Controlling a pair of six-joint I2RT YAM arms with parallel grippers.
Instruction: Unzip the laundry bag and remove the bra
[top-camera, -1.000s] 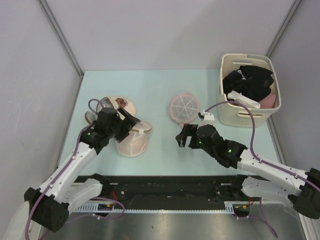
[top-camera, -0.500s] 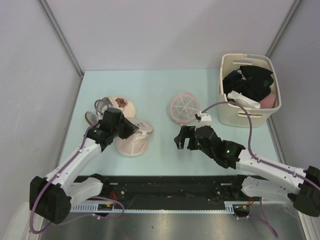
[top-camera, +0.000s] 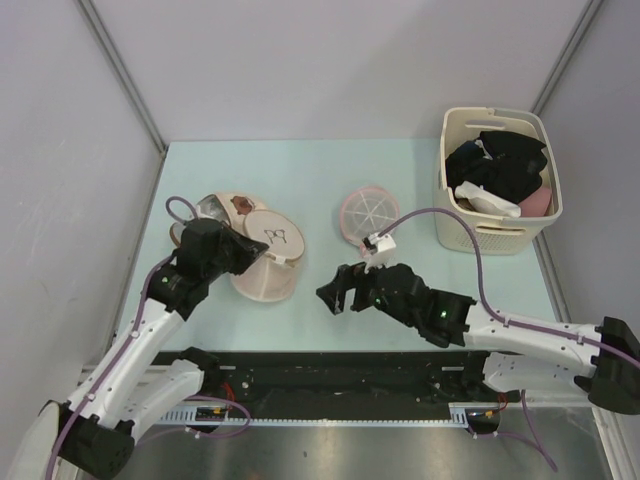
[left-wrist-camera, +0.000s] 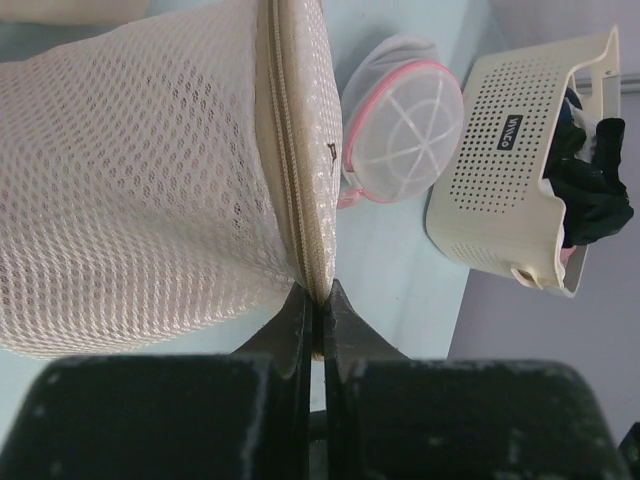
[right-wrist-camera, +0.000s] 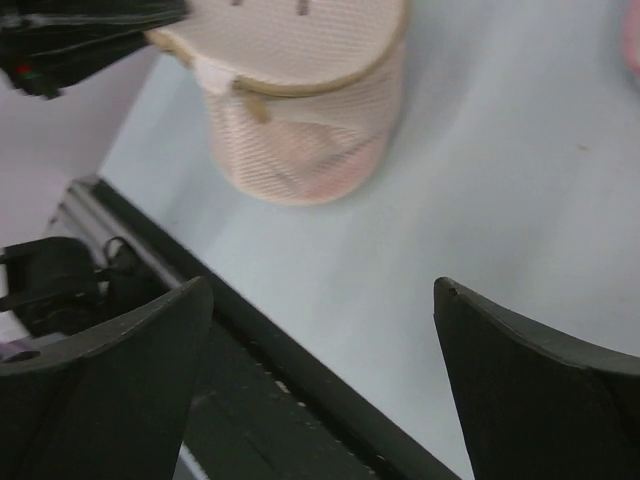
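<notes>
The laundry bag (top-camera: 268, 272), a pale mesh drum, stands on the table with its round end (top-camera: 273, 234) and small dark mark facing up. My left gripper (top-camera: 247, 254) is shut on the bag's zipped rim (left-wrist-camera: 292, 190); its fingertips (left-wrist-camera: 318, 302) pinch that seam from both sides. A small zip tab (right-wrist-camera: 256, 106) hangs free on the bag (right-wrist-camera: 320, 120) beside a white label. My right gripper (top-camera: 336, 290) hovers open to the right of the bag, nothing between its fingers (right-wrist-camera: 130, 370). The bra is hidden; only a pink tint shows through the mesh.
A pink-rimmed mesh drum with white spokes (top-camera: 368, 212) lies mid-table. A beige dome with a brown patch (top-camera: 226, 207) sits just behind the bag. A cream basket (top-camera: 490, 238) of dark clothes stands at the right. The table's black front rail (right-wrist-camera: 250, 370) runs along its near edge.
My left gripper has shut on the bag's rim and risen slightly, turning the bag's round end upward. My right arm has moved left toward the bag, still open.
</notes>
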